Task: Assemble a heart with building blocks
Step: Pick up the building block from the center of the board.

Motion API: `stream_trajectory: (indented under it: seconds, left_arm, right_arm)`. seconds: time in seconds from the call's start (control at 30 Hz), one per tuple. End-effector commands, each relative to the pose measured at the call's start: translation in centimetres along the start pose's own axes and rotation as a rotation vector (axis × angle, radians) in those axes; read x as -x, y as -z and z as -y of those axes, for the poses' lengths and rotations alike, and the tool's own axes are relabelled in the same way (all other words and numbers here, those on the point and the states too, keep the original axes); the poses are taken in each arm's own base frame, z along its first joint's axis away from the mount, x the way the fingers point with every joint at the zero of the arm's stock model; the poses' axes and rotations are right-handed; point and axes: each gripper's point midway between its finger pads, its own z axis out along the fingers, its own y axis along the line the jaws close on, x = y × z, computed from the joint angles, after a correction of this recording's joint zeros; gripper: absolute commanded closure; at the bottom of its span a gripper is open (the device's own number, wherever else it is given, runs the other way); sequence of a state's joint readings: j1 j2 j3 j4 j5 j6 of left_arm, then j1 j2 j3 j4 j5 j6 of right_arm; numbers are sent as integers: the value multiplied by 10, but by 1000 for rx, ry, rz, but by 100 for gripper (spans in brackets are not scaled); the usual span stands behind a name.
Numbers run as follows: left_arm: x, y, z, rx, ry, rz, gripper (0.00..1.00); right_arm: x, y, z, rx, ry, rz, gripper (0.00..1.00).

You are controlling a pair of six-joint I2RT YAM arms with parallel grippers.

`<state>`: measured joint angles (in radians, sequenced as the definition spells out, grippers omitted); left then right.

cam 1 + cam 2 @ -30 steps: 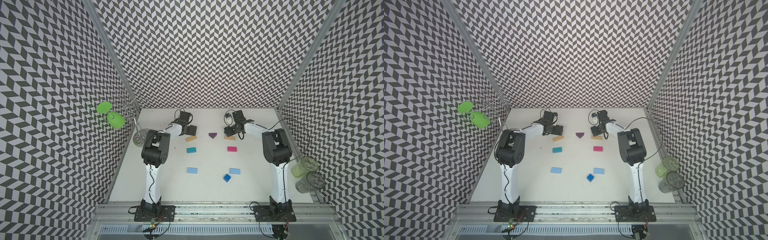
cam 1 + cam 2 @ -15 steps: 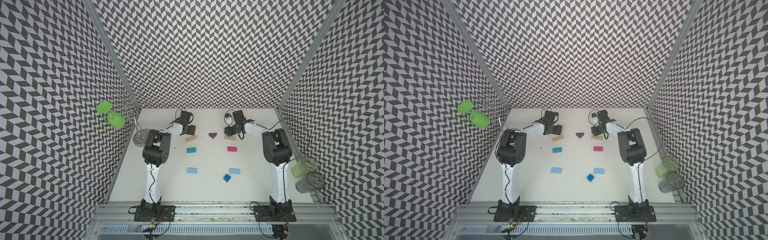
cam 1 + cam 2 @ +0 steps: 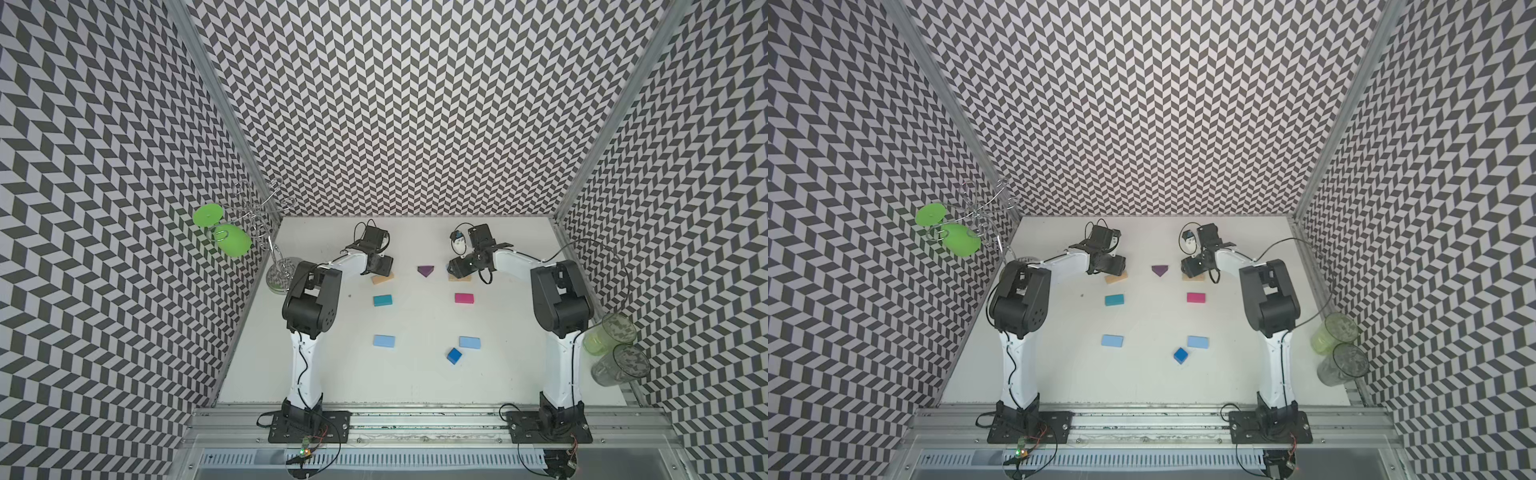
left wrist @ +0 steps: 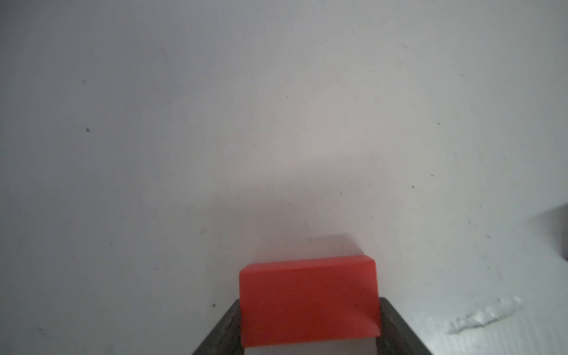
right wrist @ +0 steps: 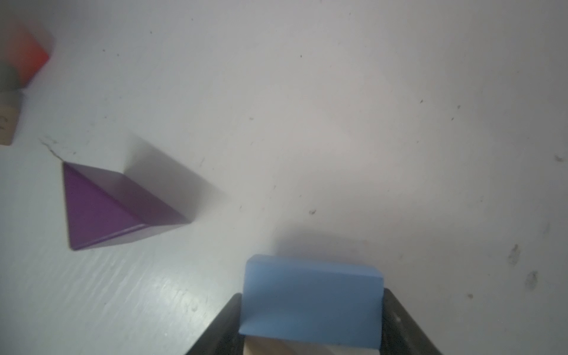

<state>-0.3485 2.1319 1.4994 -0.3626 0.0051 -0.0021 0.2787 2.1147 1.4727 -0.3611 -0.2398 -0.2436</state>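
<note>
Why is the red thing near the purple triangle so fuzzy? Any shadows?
In the right wrist view the red wooden block is out of focus, while the purple wooden triangle is clearer and casts a soft grey shadow; in the left wrist view it looks sharper, its shadow faint; both top views are evenly lit.

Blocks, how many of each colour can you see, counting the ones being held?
red block: 1
tan blocks: 2
purple block: 1
teal block: 1
pink block: 1
light blue blocks: 3
dark blue block: 1
total: 10
</note>
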Motion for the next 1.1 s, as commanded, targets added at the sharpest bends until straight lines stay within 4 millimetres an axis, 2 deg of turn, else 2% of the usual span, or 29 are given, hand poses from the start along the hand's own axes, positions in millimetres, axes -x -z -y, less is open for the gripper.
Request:
stream_trajectory:
  seconds: [0.0, 0.2, 0.5, 0.7, 1.07]
  left_arm:
    - [6, 17, 28, -53, -68, 14, 43]
    - [-7, 16, 54, -83, -119, -18, 43]
    - [-27, 26, 69, -106, -157, -34, 43]
    - [-34, 29, 77, -116, -195, -31, 43]
    - [-31, 13, 99, -132, -296, -37, 42]
  right_arm:
    - [14, 14, -12, 29, 46, 61, 69]
    - [2, 17, -33, 60, 77, 41, 69]
    - [-12, 19, -57, 93, 112, 10, 70]
    - [-11, 20, -63, 97, 119, 19, 71]
    - [-2, 18, -60, 63, 149, 44, 68]
